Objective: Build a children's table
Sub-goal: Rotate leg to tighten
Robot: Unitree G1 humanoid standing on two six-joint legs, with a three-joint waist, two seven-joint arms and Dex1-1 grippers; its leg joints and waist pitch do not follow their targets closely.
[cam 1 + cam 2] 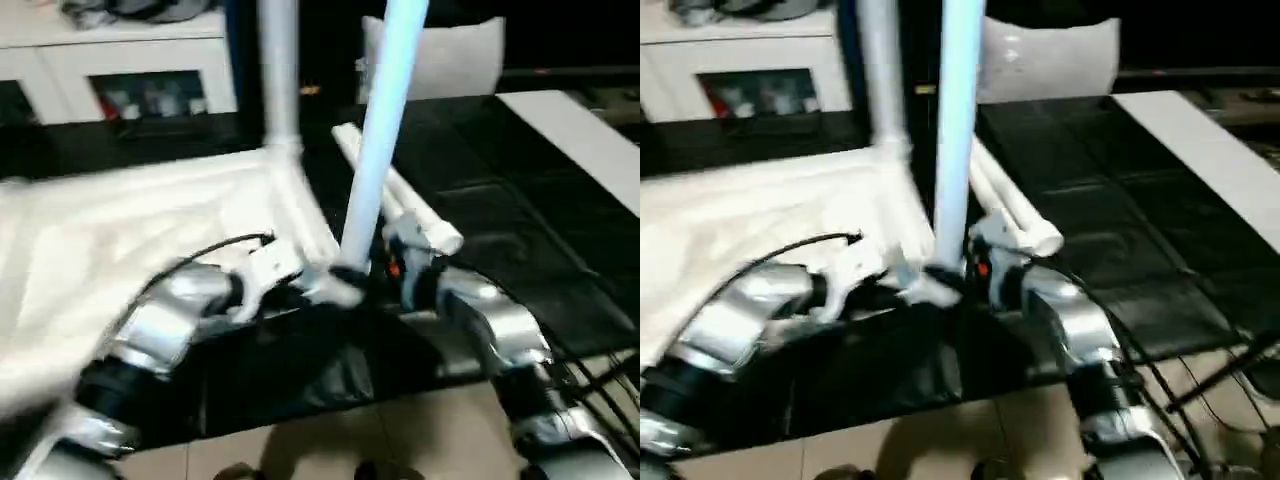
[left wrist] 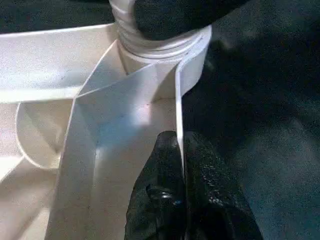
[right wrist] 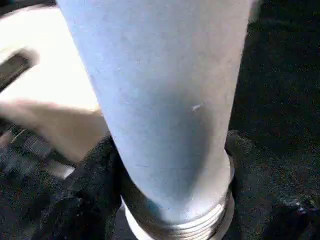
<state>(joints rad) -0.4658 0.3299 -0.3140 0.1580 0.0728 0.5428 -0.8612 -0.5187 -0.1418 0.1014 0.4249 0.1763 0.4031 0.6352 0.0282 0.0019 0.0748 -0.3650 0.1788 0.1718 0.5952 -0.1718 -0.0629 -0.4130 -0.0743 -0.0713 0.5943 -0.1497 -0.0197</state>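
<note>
From my head cameras, the upturned table top (image 1: 120, 230) lies ribbed side up on the black-covered work table, with one leg (image 1: 278, 70) already standing upright in its far corner socket. A second leg (image 1: 380, 130) stands nearly vertical at the near corner, its long axis tipped slightly away, and the last two legs (image 1: 400, 195) lie flat just beside that corner, so I judge the job about half done. My left wrist camera shows my left gripper (image 2: 182, 195) pinched shut on the top's thin edge wall, below the threaded leg end. My right wrist camera shows my right gripper (image 3: 170, 200) clasping the second leg just above its threads (not yet visibly seated).
</note>
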